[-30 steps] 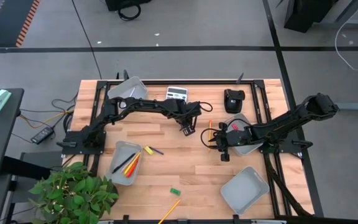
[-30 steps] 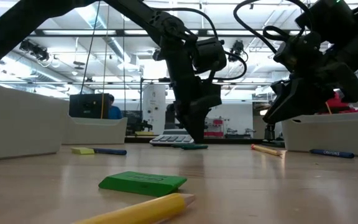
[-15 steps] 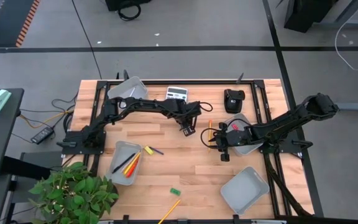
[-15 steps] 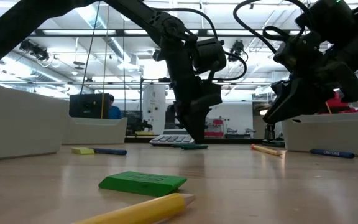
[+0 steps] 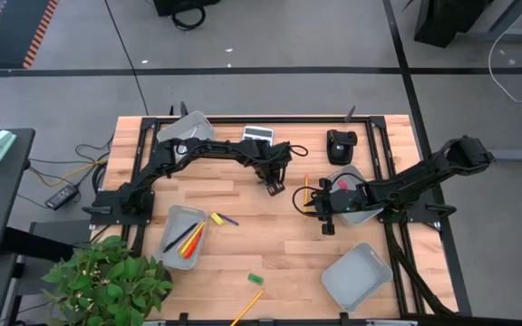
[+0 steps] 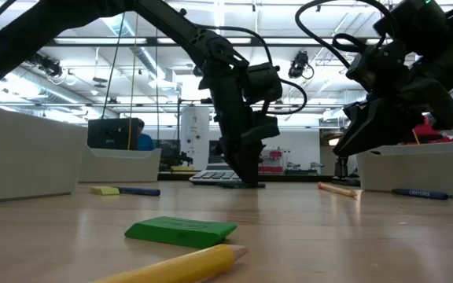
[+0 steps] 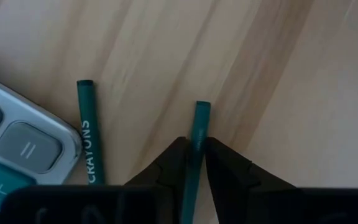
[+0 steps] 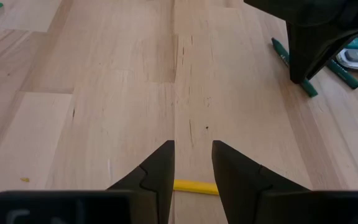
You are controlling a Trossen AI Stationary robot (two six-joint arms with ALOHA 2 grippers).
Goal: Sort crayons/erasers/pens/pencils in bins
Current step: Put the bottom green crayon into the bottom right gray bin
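Observation:
Two dark green crayons lie on the wood beside the grey-white calculator (image 7: 17, 143). One crayon (image 7: 89, 134) rests loose next to the calculator. My left gripper (image 7: 194, 144), at the table's far middle (image 5: 275, 184), is shut on the other crayon (image 7: 201, 117). My right gripper (image 8: 192, 149) hovers open at the right (image 5: 320, 215), over a yellow stick (image 8: 194, 185) that lies flat on the table. A bin (image 5: 186, 237) at the near left holds several sticks. My left gripper pinches the green crayon's two long sides (image 7: 196, 140) between its two fingers, a little back from the crayon's free end (image 7: 202, 107). The fingers come steeply from above. The crayon lies flat on the table.
Other bins stand at the far left (image 5: 188, 129), under the right arm (image 5: 359, 201) and at the near right (image 5: 358, 274). A green eraser (image 5: 255, 278) and a yellow pencil (image 5: 247, 308) lie near the front edge. A black device (image 5: 340, 145) sits far right.
My left gripper has sunk toward the table, turning a little as it went.

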